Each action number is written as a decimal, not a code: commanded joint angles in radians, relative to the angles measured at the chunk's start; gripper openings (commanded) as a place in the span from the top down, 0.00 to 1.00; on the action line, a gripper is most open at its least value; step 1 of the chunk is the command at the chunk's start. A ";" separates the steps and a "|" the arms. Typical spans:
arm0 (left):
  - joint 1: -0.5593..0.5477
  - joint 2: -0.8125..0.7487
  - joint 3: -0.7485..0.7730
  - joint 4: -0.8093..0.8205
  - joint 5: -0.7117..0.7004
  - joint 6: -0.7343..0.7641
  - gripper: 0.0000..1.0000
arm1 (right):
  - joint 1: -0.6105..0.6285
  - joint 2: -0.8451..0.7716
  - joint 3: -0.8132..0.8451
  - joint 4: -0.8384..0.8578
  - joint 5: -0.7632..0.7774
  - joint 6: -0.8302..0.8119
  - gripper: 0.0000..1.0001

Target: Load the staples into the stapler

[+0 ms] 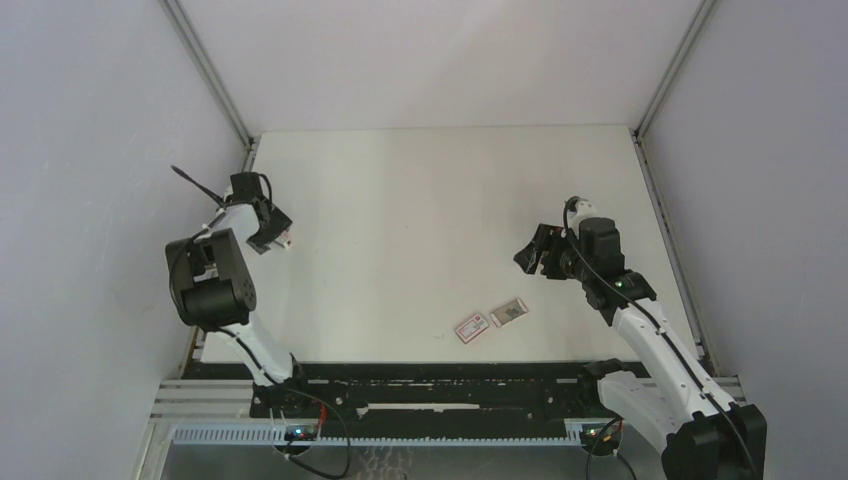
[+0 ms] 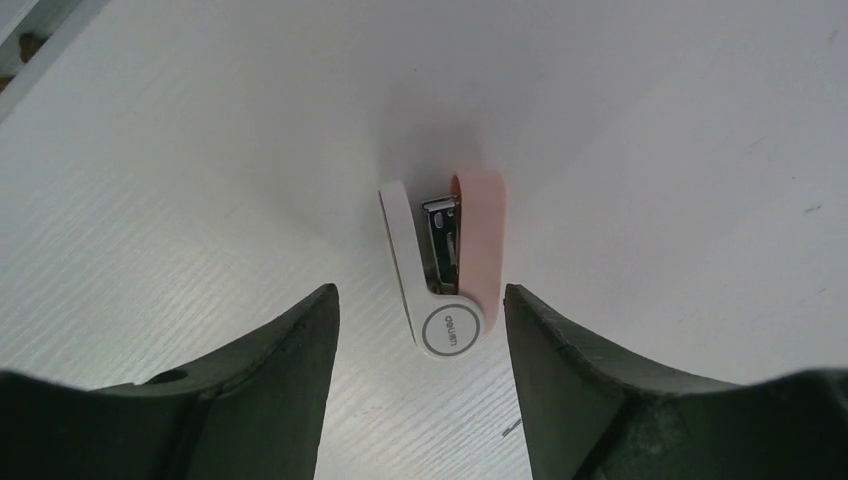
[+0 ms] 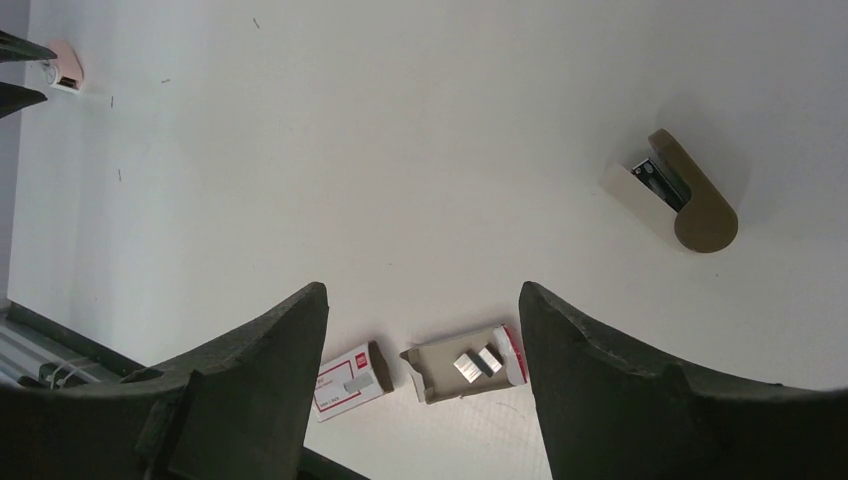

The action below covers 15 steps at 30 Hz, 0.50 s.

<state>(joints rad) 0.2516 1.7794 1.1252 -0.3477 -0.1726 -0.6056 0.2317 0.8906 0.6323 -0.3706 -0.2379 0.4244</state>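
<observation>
One white table point(image 1: 420, 200), walled on three sides. Two white-and-black arms bolted at its near edge: left arm point(image 1: 215, 280) reaching over the far-left part of the table, right arm point(image 1: 650, 340) over the right part.

Two grippers with dark fingers. Left gripper point(image 2: 420, 292) spread wide and pointed down at the table, gripping nothing. Right gripper point(image 3: 422, 290) also spread wide, with nothing between its fingers point(image 3: 250, 380) but the table below.

Two mini staplers, both lying on their sides with the metal magazine showing. Pink and white mini stapler point(image 2: 445, 268) resting on the table in the gap between the left fingers point(image 2: 290, 380). Round hinge end level with the fingertips, mouth pointing away from the wrist camera. Nearer the right-hand finger in that view, with a bare strip of table on either side, so touching neither. Almost hidden under the left gripper from above.

Olive and cream mini stapler point(image 3: 680, 195) out to the right in the right wrist view, outside the span of the right fingers. Not to be made out from above.

One white cardboard sleeve with a red label point(image 3: 350, 382), flat on the table near the front edge. Just beside it, one pale tan rectangular tray point(image 3: 430, 375), apart from the sleeve.

Two small silvery-grey blocks of staples point(image 3: 477, 363) side by side in that tray. Seen low in the gap between the right fingers, lying on the table below them and clear of both.
</observation>
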 commanded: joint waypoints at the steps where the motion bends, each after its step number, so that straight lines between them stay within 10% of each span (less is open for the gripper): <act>1: -0.021 0.021 0.121 -0.079 -0.036 0.041 0.33 | 0.009 -0.025 0.017 0.029 -0.004 0.018 0.30; 15: -0.053 0.099 0.150 -0.099 -0.024 0.023 0.45 | 0.009 -0.070 0.010 0.016 0.019 0.022 0.30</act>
<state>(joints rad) 0.1982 1.8950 1.2366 -0.4404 -0.1986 -0.5911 0.2337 0.8417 0.6323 -0.3710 -0.2363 0.4305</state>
